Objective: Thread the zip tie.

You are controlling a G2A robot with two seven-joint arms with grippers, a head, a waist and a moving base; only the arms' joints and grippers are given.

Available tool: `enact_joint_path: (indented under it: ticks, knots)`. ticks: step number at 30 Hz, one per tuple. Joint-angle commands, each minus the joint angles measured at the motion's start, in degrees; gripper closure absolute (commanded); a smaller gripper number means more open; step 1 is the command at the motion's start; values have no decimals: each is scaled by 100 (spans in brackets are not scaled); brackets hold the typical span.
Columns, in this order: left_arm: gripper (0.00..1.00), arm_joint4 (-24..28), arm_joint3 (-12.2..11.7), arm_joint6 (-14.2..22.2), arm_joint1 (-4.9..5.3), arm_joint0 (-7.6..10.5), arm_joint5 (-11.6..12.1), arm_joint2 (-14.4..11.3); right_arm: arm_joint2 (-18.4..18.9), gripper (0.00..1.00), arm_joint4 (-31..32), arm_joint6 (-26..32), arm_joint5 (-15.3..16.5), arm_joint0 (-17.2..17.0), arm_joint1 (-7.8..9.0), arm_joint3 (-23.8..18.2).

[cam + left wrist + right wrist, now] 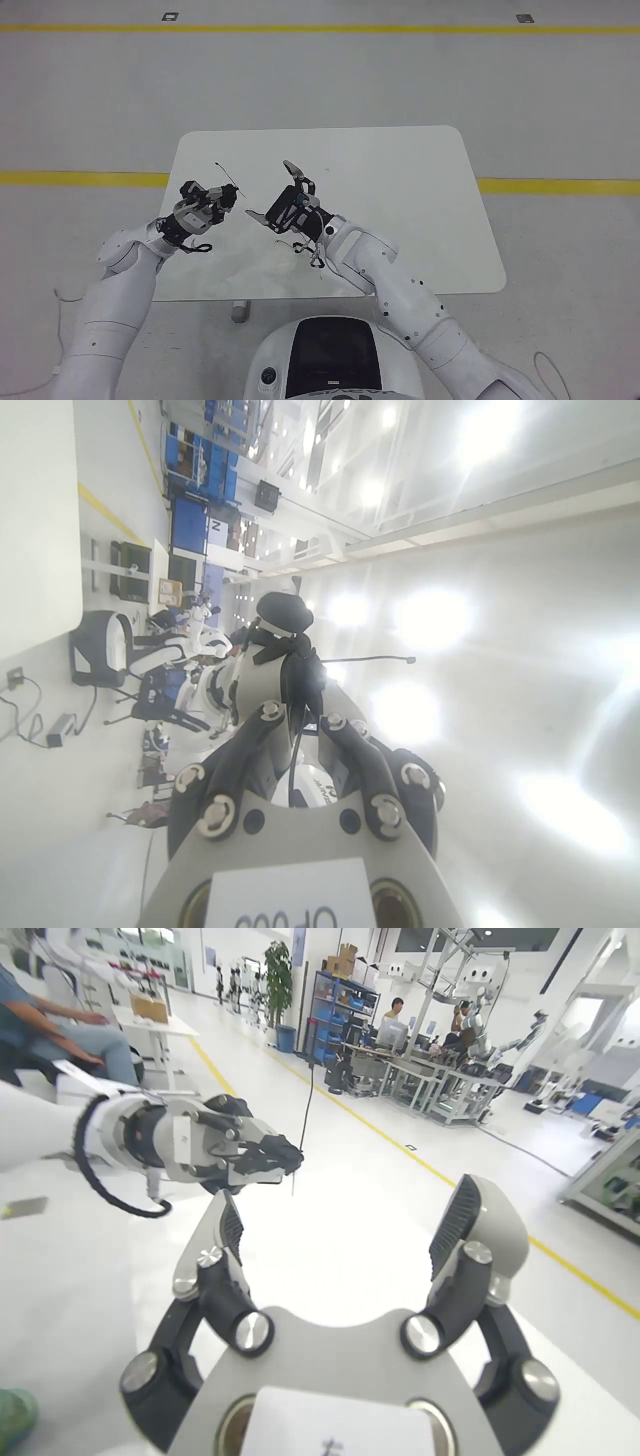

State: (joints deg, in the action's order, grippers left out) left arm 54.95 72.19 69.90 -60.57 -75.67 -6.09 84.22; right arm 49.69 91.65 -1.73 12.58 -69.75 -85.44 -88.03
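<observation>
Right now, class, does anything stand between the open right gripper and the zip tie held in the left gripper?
Nothing visible does. The zip tie stands pinched in the left gripper, and the right gripper faces it open, with only air between them.

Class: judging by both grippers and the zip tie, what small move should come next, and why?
Probably ease the right gripper toward the zip tie and close on its free length: the left gripper is shut on the tie, while the right gripper is open, apart from it.
</observation>
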Motion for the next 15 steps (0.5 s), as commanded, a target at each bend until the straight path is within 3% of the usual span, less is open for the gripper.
enact_joint_path:
  ticks: [1,5,7,13,15]
  knots:
    - [100,-73,12,1,2,8,110,2,-10,0,-169,17,-7,15,7,9]
    - [100,-73,12,1,2,8,110,2,-10,0,-169,17,-7,15,7,9]
    - [100,199,32,-208,-20,-23,-23,-19,-52,0,-169,163,9,52,23,42]
    - [100,1224,-106,-64,-43,-19,-1082,-42,-307,0,-169,41,-426,187,108,233]
    - [100,1396,-149,43,-42,1,-1339,-73,-392,0,-169,-93,-559,212,128,296]
